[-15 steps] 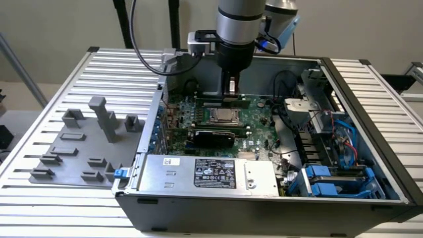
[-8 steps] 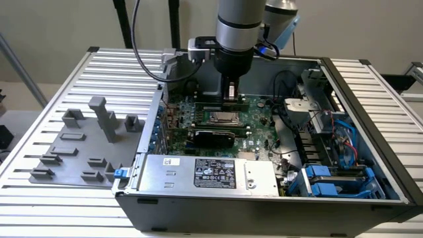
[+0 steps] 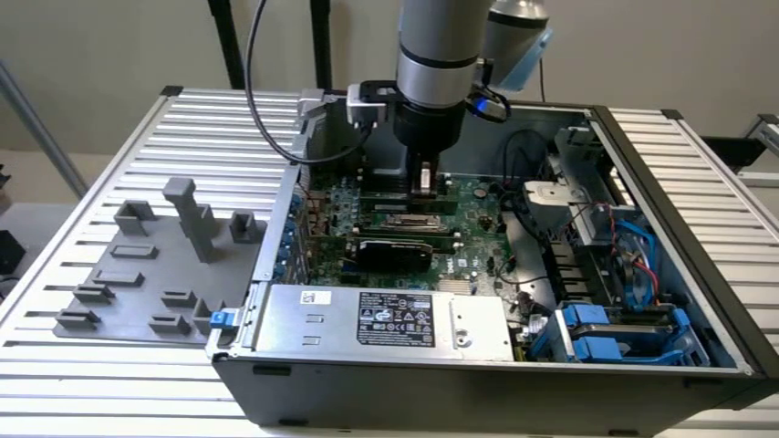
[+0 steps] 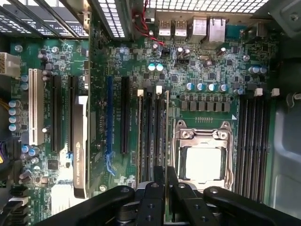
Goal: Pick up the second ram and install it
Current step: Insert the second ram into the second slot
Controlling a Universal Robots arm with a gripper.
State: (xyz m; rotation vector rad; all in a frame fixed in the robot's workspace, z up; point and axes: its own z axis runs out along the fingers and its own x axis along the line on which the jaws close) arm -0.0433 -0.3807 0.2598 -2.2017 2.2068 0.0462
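A ribbed metal table [image 3: 73,265] carries an open dark grey computer case [image 3: 681,301], its sheet-metal walls boxing in a big green motherboard [image 4: 207,61] crowded with small capacitors and chips. Near the front of the case sits a silvery power supply [image 3: 389,319] with a black label; on the exterior view's left, a flat grey fixture tray [image 3: 146,283] with blocky holders lies on the table. A black oblong graphics card [image 3: 396,248] stands across the board, and the square, shiny metal CPU socket [image 4: 203,157] lies just beside a bank of long black memory slots [image 4: 151,127].

The arm's cylindrical grey wrist comes straight down over the board, and its black gripper [image 4: 165,186] is pinched onto the second ram [image 4: 165,136], a thin flat green stick seen edge-on. The stick hangs directly beneath the fingertips, over the slots beside the socket, its long axis apparently parallel to them; whether it is seated is hard to tell.
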